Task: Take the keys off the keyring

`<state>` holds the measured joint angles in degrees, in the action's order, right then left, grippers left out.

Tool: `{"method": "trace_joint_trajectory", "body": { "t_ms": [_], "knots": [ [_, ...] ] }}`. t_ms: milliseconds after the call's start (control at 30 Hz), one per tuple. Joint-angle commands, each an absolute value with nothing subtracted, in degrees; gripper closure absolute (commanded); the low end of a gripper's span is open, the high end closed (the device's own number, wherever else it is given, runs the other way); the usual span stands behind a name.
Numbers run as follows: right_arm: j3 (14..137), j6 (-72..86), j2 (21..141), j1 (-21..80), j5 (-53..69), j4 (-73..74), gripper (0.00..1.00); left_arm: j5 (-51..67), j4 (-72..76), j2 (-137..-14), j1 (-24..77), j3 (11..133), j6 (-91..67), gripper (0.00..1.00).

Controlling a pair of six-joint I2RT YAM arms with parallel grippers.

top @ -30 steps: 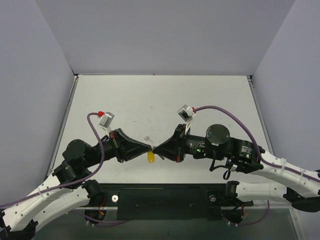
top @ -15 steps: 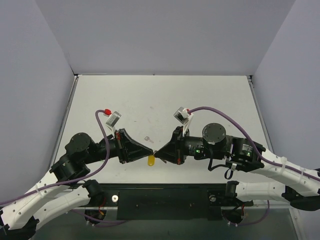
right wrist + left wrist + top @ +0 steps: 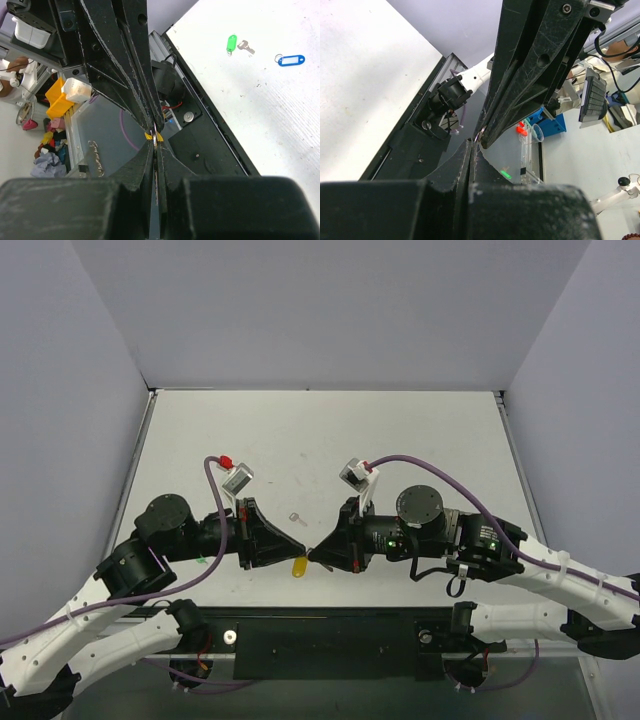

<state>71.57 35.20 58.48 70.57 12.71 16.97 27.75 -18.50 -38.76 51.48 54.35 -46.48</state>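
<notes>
Two hands to log, left hand (image 3: 301, 544) and right hand (image 3: 315, 549), nose to nose above the near part of the bench (image 3: 420, 440). Both pinched tight shut, no gap showing in either wrist view. Clamped, by the look of it, on the ring end of the yellow key tag (image 3: 299, 566), dangling just under the meeting point and slightly tilted. Probable reason for the opposed grip: one hand to steady the ring, the other to pull or twist against it; too small and fiddly for a single pinch. Held clear of the bench, likely for working room.

One small silver key (image 3: 295, 517) flat on the bench just beyond the two hands, apart from the tag, touched by neither. Judged already off the ring; cannot say whether more left on it.

Hard to read: the ring itself. Only yellow slivers either side of the right hand's tip in the right wrist view, plus a thin curved glint in the left wrist view, possibly ring wire. Cannot tell which hand truly bears the tag, nor the exact part pinched. On the bench in the right wrist view, well apart: green tag (image 3: 231, 42) with attached key (image 3: 245, 46), and blue tag (image 3: 291, 60). Blue one not found in the overhead view, presumably under the left arm.
</notes>
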Motion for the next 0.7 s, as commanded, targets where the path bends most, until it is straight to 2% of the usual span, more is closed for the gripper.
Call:
{"method": "trace_joint_trajectory", "body": {
  "t_ms": [0,200,400,433,467,533,667],
  "knots": [
    [73.39,34.1,59.85,70.49,12.39,15.82,1.0,30.76,-19.42,-38.58,51.59,56.87,-44.65,1.0],
    [72.86,34.1,59.5,70.58,12.04,15.47,1.0,30.06,-17.49,-37.53,51.59,55.64,-45.7,1.0],
    [71.63,34.36,59.15,70.66,12.48,13.54,1.0,30.23,-9.51,-35.78,51.59,52.39,-50.44,1.0],
    [71.46,34.45,59.15,70.58,12.48,12.58,0.96,30.23,-8.62,-35.68,51.59,52.03,-51.06,1.0],
    [71.02,34.54,58.8,70.66,12.48,12.22,0.86,30.15,-7.4,-35.34,51.59,51.6,-51.85,1.0],
    [70.4,34.72,58.27,70.58,12.39,11.08,0.73,29.97,-5.98,-34.98,51.59,51.15,-52.99,1.0],
    [69.09,34.89,57.13,70.58,11.87,8.97,0.69,29.53,-4.31,-34.63,51.59,50.71,-54.23,1.0]
  ]
}}
